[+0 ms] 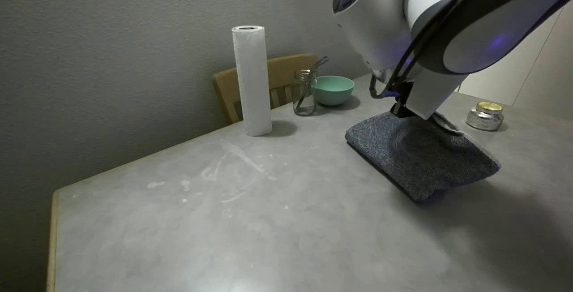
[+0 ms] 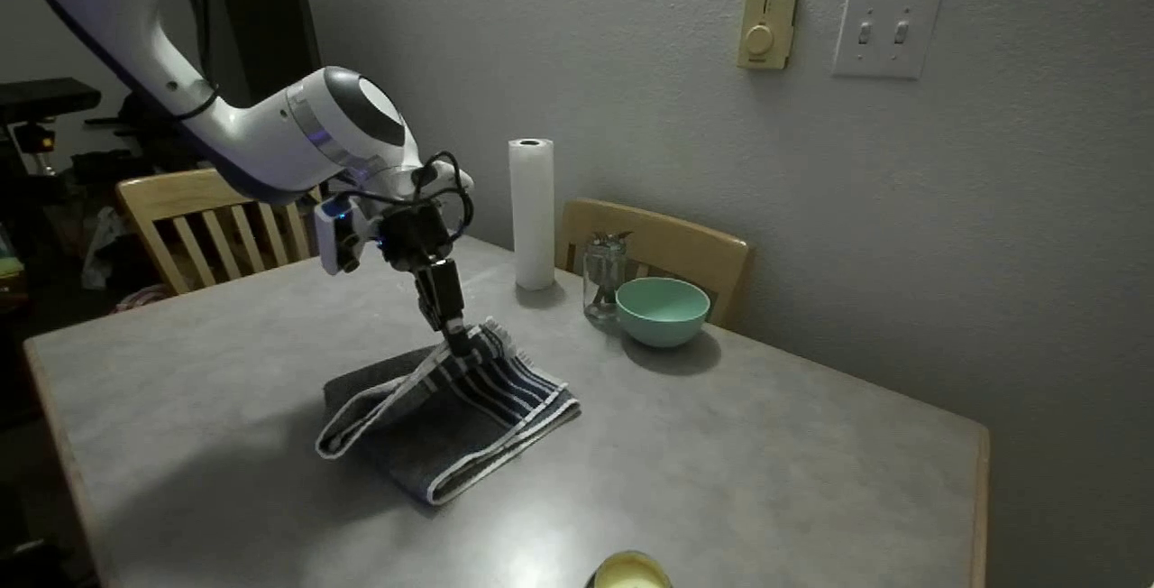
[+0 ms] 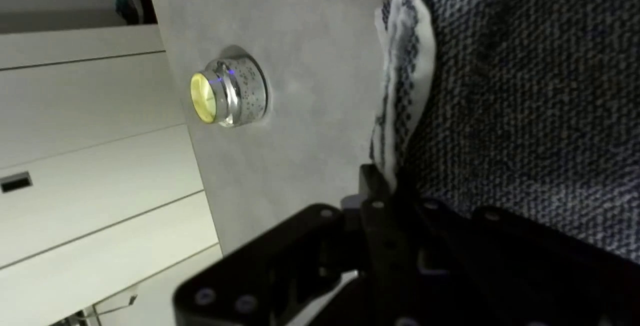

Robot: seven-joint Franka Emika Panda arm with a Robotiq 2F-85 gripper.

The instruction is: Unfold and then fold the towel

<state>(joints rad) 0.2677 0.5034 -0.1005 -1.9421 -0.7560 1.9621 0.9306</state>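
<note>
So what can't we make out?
Towel: runs past the wrist view's top and right edges.
Towel between the jaws: wrist view, hidden by the jaws and shadow.
Silver jar: mostly cut off, bottom edge of an exterior view.
Thin items in the glass jar: too small to identify, both exterior views.

Yellow-topped jar point(image 2: 631, 574) and arm point(image 2: 261, 146) cropped in an exterior view, towel point(image 3: 530, 91) cut off in wrist view
</note>
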